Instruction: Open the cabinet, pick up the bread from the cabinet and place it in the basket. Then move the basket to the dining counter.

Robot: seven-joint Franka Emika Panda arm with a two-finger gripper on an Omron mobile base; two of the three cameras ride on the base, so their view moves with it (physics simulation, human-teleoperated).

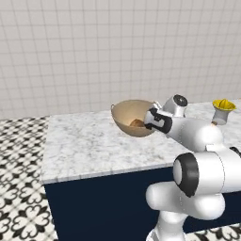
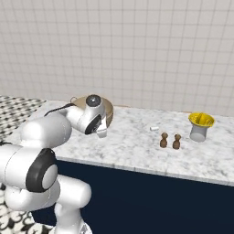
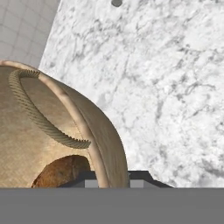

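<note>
One gripper is pinching the woven basket's rim above the marble dining counter, the bread roll lying inside; keeping it level should be preventing spills.

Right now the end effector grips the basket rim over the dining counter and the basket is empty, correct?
Not empty: the bread lies inside the basket, as the hand view shows. The end effector does grip the rim over the dining counter.
</note>
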